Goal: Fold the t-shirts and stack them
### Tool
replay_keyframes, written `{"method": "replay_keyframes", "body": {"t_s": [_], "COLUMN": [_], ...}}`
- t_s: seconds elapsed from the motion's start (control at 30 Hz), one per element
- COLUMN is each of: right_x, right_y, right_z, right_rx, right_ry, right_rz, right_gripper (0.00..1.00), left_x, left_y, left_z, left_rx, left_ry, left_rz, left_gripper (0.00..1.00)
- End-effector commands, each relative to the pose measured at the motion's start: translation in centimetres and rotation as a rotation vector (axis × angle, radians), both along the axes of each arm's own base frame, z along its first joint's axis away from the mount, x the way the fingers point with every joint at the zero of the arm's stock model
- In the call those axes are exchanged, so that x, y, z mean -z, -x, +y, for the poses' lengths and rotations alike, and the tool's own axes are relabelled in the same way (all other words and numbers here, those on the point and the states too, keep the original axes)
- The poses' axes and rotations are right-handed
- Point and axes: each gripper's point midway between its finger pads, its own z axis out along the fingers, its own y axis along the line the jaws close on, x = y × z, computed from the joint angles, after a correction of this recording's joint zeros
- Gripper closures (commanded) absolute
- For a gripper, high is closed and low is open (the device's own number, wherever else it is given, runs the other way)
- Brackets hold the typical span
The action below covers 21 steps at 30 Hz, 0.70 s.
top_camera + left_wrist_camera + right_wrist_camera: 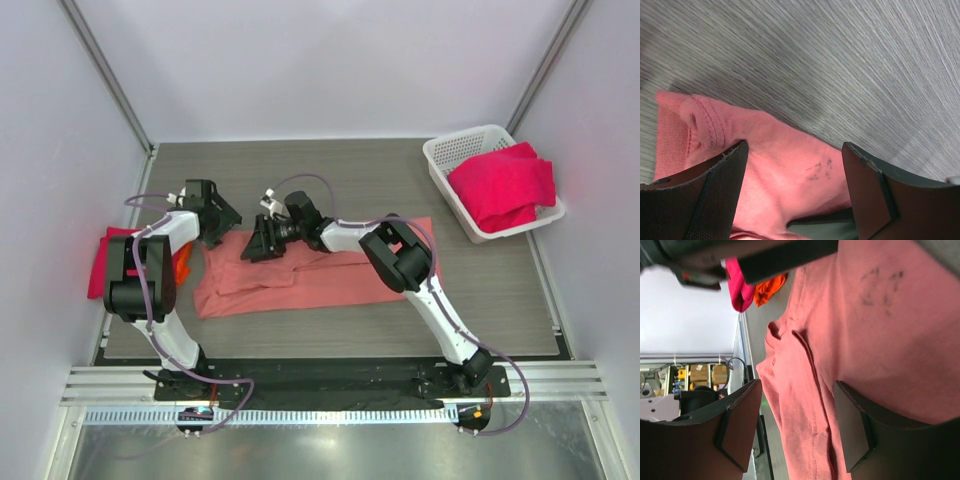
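Seeing the pink t-shirt (300, 282) lying flat on the worktop (350, 170), stretching left to right. Hovering directly above its left end: left end effector (794, 150) at the far corner, right end effector (797, 390) just inboard, both spread wide, pinching nothing. Looking half-folded, wrinkly, faintly smudged.

The left pincer (220, 226) hangs at the far edge of the salmon-pink t-shirt (320, 282), the right pincer further in over the cloth.
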Motion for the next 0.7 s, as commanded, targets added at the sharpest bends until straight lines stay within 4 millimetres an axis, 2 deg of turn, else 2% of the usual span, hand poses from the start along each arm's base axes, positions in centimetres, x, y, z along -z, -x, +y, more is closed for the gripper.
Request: {"method": "replay_keyframes", "body": {"t_s": [0.0, 0.17, 0.2, 0.3, 0.57, 0.63, 0.67], "right_x": [-1.0, -1.4, -1.0, -1.1, -2.7, -1.8, -1.9], "right_y": [3.4, 5.6, 6.2, 7.3, 11.1, 11.2, 11.7], "right_z": [-0.1, -1.7, -2.1, -2.4, -2.4, -2.3, -1.8], "right_rx": [-0.086, -0.126, -0.134, -0.164, -0.252, -0.252, -0.263], "right_ry": [-0.019, -0.023, -0.003, 0.024, 0.002, 0.065, 0.075], "right_rz": [-0.023, -0.036, -0.029, -0.041, -0.058, -0.088, -0.107], "right_gripper": [0.35, 0.36, 0.35, 0.36, 0.36, 0.36, 0.36], "left_x": [2.8, 2.9, 3.0, 3.1, 2.9, 2.9, 2.9], "left_y": [2.9, 2.6, 2.6, 2.6, 2.7, 2.7, 2.6], "left_z": [0.8, 0.7, 1.8, 1.8, 2.0, 1.9, 2.0], "left_rx": [-0.012, -0.013, -0.042, -0.042, -0.048, -0.046, -0.048], "left_ry": [-0.028, -0.024, -0.021, -0.021, -0.026, -0.025, -0.023], "left_rz": [0.123, 0.132, 0.137, 0.14, 0.14, 0.14, 0.14], "left_gripper": [0.22, 0.22, 0.22, 0.22, 0.22, 0.22, 0.22]}}
